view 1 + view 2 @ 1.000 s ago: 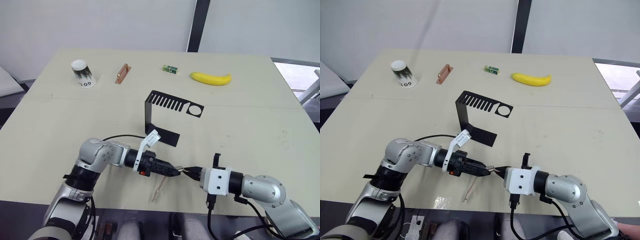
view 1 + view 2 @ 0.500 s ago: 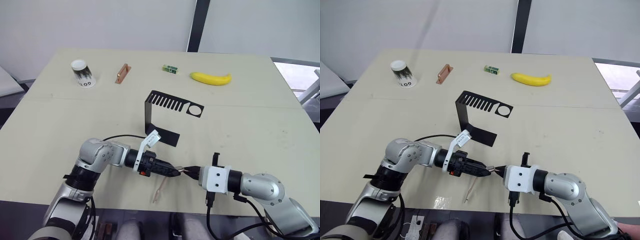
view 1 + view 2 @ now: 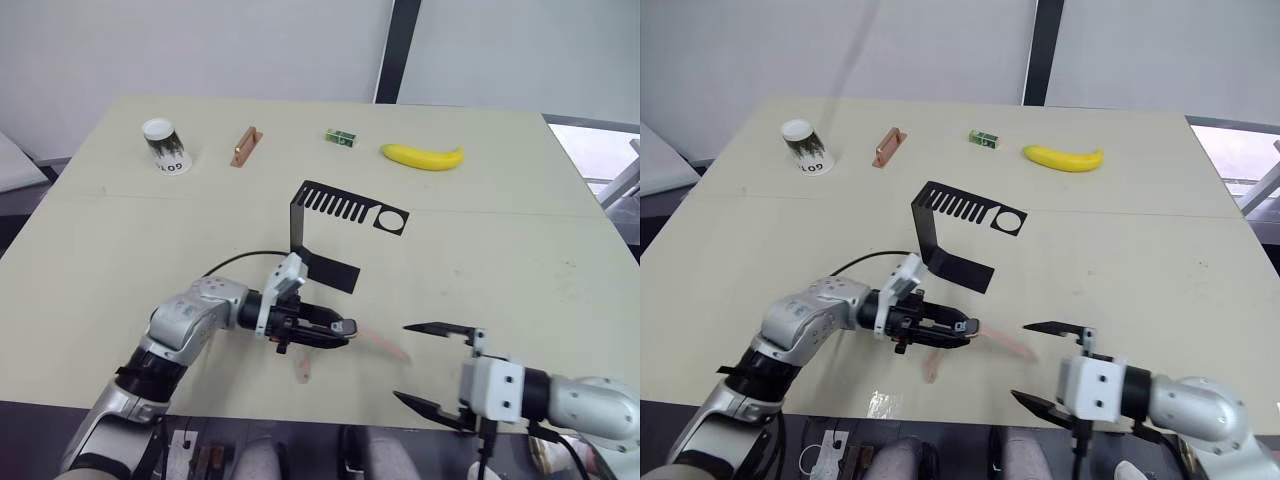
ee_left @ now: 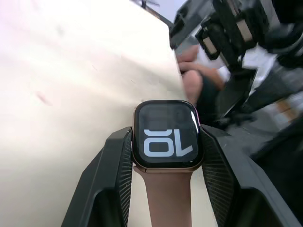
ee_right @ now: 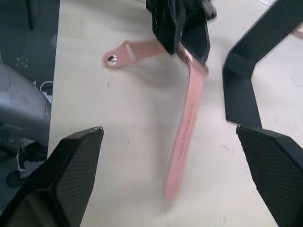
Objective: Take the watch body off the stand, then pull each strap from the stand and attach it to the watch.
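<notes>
While the left gripper (image 3: 340, 328) clamps the watch body (image 3: 343, 328) near the table's (image 3: 520, 250) near edge, one pink strap (image 3: 378, 343) trails right from it and the other strap (image 3: 303, 367) droops below. The right gripper (image 3: 432, 366), a second ago nose to nose with the left, has backed off to the right and spread wide. Stand (image 3: 335, 230) sits bare, farther back. Left wrist view: black fingers (image 4: 109, 165) squeeze the case's sides, digits "10" facing the camera. Right wrist view: both straps hang between wide-open fingers (image 5: 66, 165).
</notes>
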### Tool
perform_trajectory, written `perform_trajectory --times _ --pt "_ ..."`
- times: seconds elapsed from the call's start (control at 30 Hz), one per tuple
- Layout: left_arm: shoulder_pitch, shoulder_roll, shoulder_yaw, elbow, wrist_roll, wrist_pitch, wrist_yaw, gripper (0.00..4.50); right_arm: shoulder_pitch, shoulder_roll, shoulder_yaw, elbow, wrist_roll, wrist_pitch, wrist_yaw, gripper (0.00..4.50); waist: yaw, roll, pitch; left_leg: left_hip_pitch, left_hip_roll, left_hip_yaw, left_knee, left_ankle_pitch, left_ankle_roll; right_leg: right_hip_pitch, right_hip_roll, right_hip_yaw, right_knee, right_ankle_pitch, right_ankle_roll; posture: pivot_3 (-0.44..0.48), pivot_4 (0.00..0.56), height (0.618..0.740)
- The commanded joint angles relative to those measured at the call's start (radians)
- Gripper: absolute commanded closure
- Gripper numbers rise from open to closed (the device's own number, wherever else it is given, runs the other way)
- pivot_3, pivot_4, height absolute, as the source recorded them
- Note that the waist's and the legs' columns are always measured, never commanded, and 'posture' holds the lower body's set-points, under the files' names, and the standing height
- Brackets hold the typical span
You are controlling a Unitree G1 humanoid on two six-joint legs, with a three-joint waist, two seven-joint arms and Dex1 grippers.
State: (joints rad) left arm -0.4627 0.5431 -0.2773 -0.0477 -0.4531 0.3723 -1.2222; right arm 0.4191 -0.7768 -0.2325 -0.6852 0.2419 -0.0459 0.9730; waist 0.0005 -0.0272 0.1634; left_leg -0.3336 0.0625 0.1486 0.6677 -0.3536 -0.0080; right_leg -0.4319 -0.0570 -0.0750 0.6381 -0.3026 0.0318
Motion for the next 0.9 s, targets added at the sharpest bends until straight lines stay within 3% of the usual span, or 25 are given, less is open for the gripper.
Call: perform_trajectory --times 0.03,0.23,0.43,0.7,0.8,0.9 --pt "0.015 -0.02 0.036 0.041 0.113 -0.441 -0.074 2.9 0.068 0.037 -0.103 0.015 0.114 -0.123 0.054 0.01 0.002 0.0 0.0 0.001 0.0 0.0 0.0 0.0 0.0 0.001 0.0 0.0 0.0 0.0 0.0 0.0 0.15 0.74" --pt "0.017 -0.025 0.077 0.092 0.194 -0.849 -0.082 2.9 0.149 0.12 -0.187 0.014 0.265 -0.1 0.004 0.01 0.0 0.0 0.0 0.001 0.0 0.0 -0.001 -0.001 0.002 0.002 -0.001 0.0 -0.001 0.0 0.001 0.0 0.15 0.74" --pt "0.032 0.008 0.079 0.044 0.217 -0.916 -0.051 2.9 0.206 0.141 -0.222 0.049 0.239 -0.158 0.038 0.01 0.0 0.0 0.0 0.002 0.0 0.0 -0.001 -0.002 0.003 0.002 -0.001 -0.001 0.0 0.001 0.001 0.0 0.15 0.74" --pt "0.042 0.023 0.065 -0.018 0.201 -0.796 0.006 2.9 0.167 0.141 -0.191 0.067 0.229 -0.177 0.03 0.01 0.0 0.001 0.0 0.002 0.0 0.0 -0.001 -0.002 0.003 0.002 -0.001 0.0 -0.001 0.0 0.001 0.0 0.15 0.74" --pt "0.046 0.007 0.042 -0.083 0.142 -0.608 0.03 2.9 0.142 0.135 -0.189 0.039 0.262 -0.144 0.015 0.01 0.0 0.001 0.0 0.002 0.0 0.0 -0.001 -0.002 0.003 0.002 -0.001 0.0 0.0 0.001 0.001 0.0 0.15 0.74" --pt "0.027 -0.043 0.009 -0.095 0.191 -0.433 0.126 2.9 0.133 0.122 -0.176 0.026 0.276 -0.119 0.021 0.01 0.0 0.001 0.0 0.002 0.0 0.0 -0.001 -0.002 0.003 0.003 -0.001 0.0 0.0 0.001 0.001 0.0 0.15 0.74"
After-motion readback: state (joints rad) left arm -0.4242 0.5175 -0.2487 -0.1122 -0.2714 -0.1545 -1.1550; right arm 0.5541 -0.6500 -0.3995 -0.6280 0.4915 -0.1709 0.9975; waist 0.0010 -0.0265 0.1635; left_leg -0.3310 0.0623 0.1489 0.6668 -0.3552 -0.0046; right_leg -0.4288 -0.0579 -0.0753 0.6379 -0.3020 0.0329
